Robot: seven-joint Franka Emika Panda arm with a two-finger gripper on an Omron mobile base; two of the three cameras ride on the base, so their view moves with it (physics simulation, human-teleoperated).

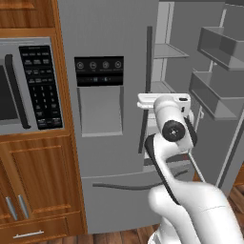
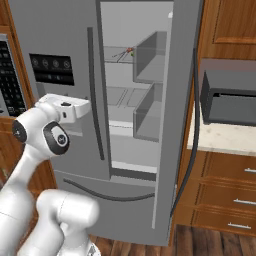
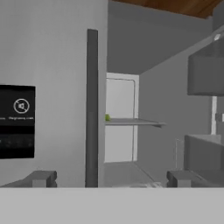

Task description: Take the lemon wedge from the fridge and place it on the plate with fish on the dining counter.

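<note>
A: Fridge status?
B: Right door swung wide, left door shut. Grey shelves visible inside, door bins on the open door.
A: Wedge?
B: Tiny yellow-green speck on a shelf edge in hand view, just right of the dark handle. Same spot in right base view: small speck on upper shelf, beside a thin red item.
A: Gripper?
B: Gripper spread wide, holding nothing. Fingertips low in hand view, well short of the wedge. Hand raised in front of the edge of the fridge opening, level with the handle.
A: Surroundings?
B: Microwave left of fridge, wood cabinets below.
</note>
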